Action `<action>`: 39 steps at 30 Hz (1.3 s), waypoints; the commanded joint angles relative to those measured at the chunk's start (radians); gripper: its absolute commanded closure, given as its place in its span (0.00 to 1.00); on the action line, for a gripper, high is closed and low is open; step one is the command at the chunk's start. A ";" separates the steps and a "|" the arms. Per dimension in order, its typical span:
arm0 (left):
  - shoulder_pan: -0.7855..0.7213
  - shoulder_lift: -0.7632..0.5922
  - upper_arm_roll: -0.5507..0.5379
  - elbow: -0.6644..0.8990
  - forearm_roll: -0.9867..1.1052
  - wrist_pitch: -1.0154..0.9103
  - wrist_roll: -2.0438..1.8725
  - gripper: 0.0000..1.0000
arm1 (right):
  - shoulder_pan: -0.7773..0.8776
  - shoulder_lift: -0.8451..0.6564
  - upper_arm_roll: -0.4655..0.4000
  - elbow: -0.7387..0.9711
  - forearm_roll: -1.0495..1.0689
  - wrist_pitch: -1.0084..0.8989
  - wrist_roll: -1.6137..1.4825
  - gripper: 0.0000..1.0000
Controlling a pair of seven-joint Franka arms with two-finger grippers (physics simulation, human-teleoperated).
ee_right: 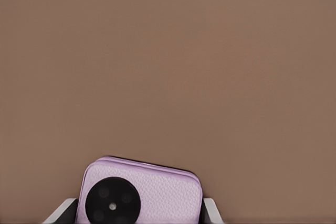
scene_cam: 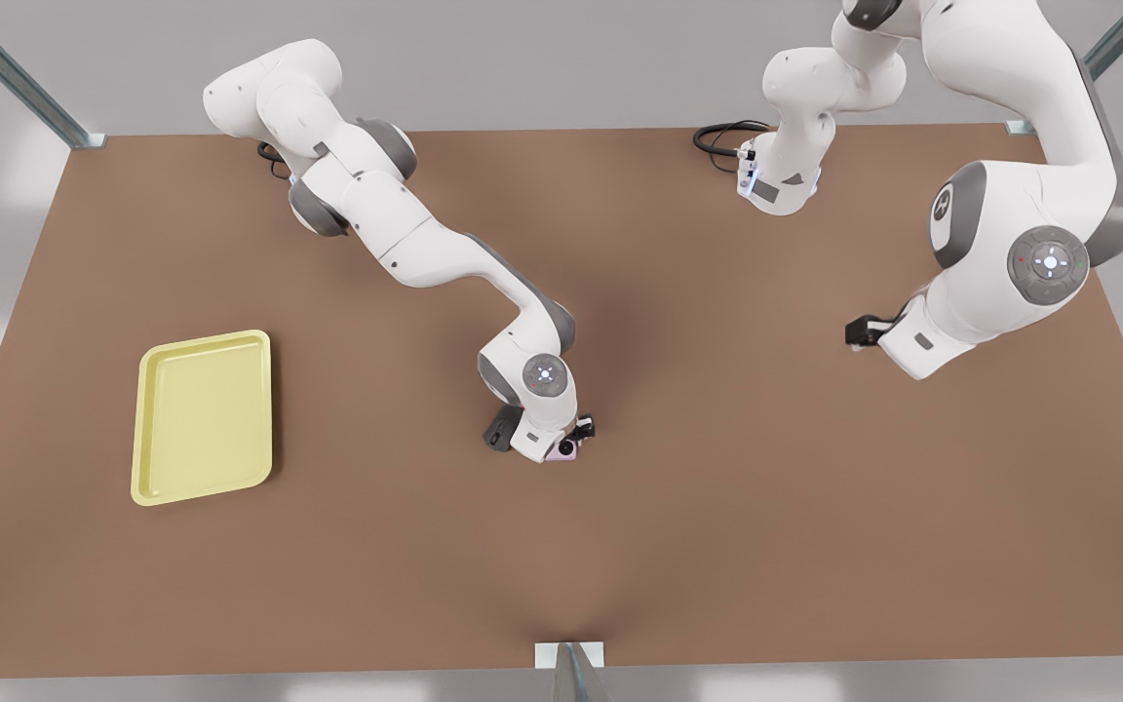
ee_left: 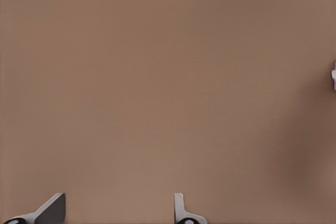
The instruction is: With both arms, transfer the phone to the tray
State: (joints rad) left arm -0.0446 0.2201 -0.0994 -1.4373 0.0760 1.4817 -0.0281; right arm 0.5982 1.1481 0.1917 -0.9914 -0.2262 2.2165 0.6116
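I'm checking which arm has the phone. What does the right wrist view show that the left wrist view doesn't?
Right wrist view: the lilac phone close up, between the right gripper fingers, its round black camera disc facing the lens. Left wrist view: the left gripper open over bare table, with a lilac sliver at the frame's edge. Both share the brown tabletop.

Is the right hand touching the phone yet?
Touching. In the right wrist view the right hand has a finger against each side of the lilac phone, with no gap.

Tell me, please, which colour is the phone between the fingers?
Pale lilac, with a black round camera disc. The phone shows best in the right wrist view.
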 commanded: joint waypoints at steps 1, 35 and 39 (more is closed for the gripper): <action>-0.001 -0.001 0.000 0.000 0.005 0.042 0.103 0.00 | 0.000 -0.002 0.002 0.000 0.001 -0.004 -0.015 0.13; -0.006 0.001 -0.011 0.003 0.007 -0.018 0.086 0.00 | -0.968 -0.689 0.011 -0.987 0.082 0.170 -1.313 0.15; -0.008 0.001 -0.011 0.011 0.005 -0.018 0.086 0.00 | -1.009 -0.680 0.009 -0.957 0.080 0.190 -1.372 0.00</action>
State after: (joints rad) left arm -0.0519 0.2221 -0.1102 -1.4280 0.0813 1.4653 0.0502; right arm -0.4050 0.4671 0.2008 -1.9502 -0.1473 2.3843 -0.2612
